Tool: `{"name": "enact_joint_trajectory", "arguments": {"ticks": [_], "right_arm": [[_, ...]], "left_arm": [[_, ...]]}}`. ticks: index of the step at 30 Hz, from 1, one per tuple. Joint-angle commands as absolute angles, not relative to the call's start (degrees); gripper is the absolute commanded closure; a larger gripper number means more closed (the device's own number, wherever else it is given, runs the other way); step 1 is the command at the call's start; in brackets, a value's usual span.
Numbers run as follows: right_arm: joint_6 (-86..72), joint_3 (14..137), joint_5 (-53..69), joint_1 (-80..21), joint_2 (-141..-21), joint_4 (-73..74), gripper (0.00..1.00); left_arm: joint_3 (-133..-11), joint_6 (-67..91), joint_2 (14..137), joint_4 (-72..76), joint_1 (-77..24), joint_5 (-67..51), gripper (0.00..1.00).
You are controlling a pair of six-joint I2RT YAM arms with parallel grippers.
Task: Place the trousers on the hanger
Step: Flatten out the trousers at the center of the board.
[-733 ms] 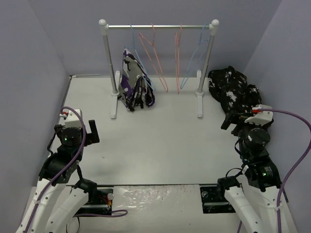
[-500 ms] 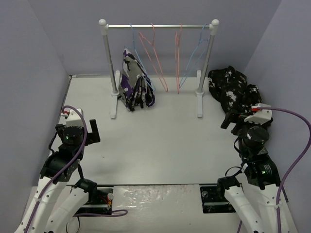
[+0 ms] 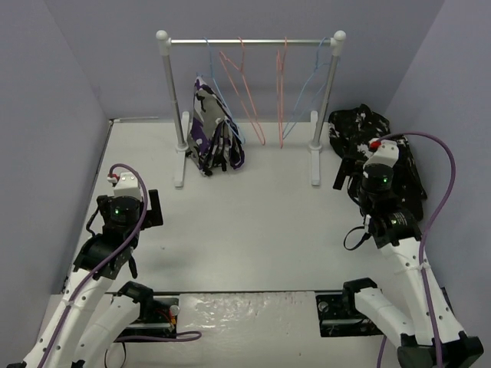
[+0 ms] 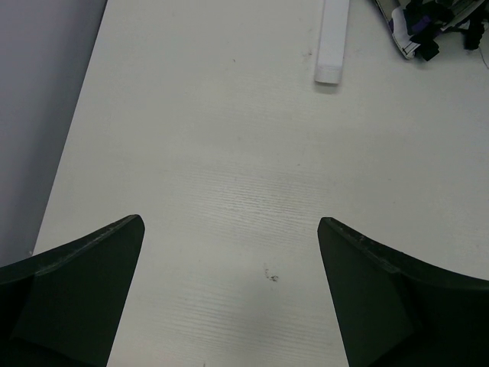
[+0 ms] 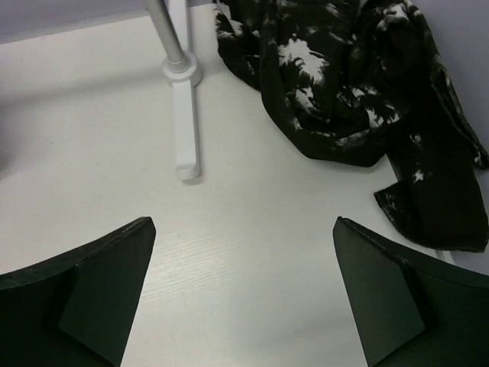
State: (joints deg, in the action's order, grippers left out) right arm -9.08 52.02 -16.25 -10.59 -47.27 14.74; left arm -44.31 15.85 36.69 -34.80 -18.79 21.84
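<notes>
The trousers (image 3: 367,136), black with white splotches, lie crumpled at the back right of the table, beside the rack's right foot. In the right wrist view the trousers (image 5: 344,84) fill the upper right. A light-blue wire hanger (image 3: 305,86) hangs bare at the right end of the rail. My right gripper (image 3: 349,180) hovers just in front of the trousers, open and holding nothing (image 5: 243,222). Near the left wall my left gripper (image 3: 151,208) is open over bare table (image 4: 229,222).
A white rack (image 3: 163,84) stands at the back with two pink-red hangers (image 3: 245,92) on its rail. A purple, grey and black bag stands at its left end. The rack feet (image 5: 186,130) (image 4: 332,46) rest on the table. Walls close in on both sides.
The right arm has reached forward and to the left, bringing its gripper up to the trousers. The left arm has shifted slightly forward and right. Both grippers stay open.
</notes>
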Motion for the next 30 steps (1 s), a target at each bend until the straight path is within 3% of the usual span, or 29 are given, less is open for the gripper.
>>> {"name": "enact_joint_trajectory", "arguments": {"ticks": [1, 7, 14, 21, 24, 30], "right_arm": [[-16.52, 58.19, -24.41, -8.73, -55.35, 8.96, 0.00], [-20.13, 67.59, -23.16, -3.54, -73.01, 7.99, 0.01], [-18.48, 79.53, -18.81, 3.27, -95.39, 2.87, 0.19], [-16.55, 92.30, -11.11, 7.29, -112.59, 0.62, 0.23], [-16.08, 96.64, -9.49, 7.88, -118.21, 1.15, 0.25], [-13.50, 99.89, -6.90, 8.00, -122.74, 0.94, 0.39]], "left_arm": [[-46.03, 15.73, 37.62, -30.91, -18.81, 22.89, 0.03], [-45.98, 15.89, 37.69, -30.48, -18.71, 21.86, 0.03], [-46.05, 15.56, 36.79, -30.67, -18.44, 22.08, 0.03], [-45.97, 15.03, 37.35, -30.24, -18.28, 21.02, 0.03], [-45.97, 14.94, 38.03, -30.32, -18.28, 20.92, 0.03], [-45.99, 14.77, 38.61, -30.41, -18.19, 20.94, 0.03]]}}
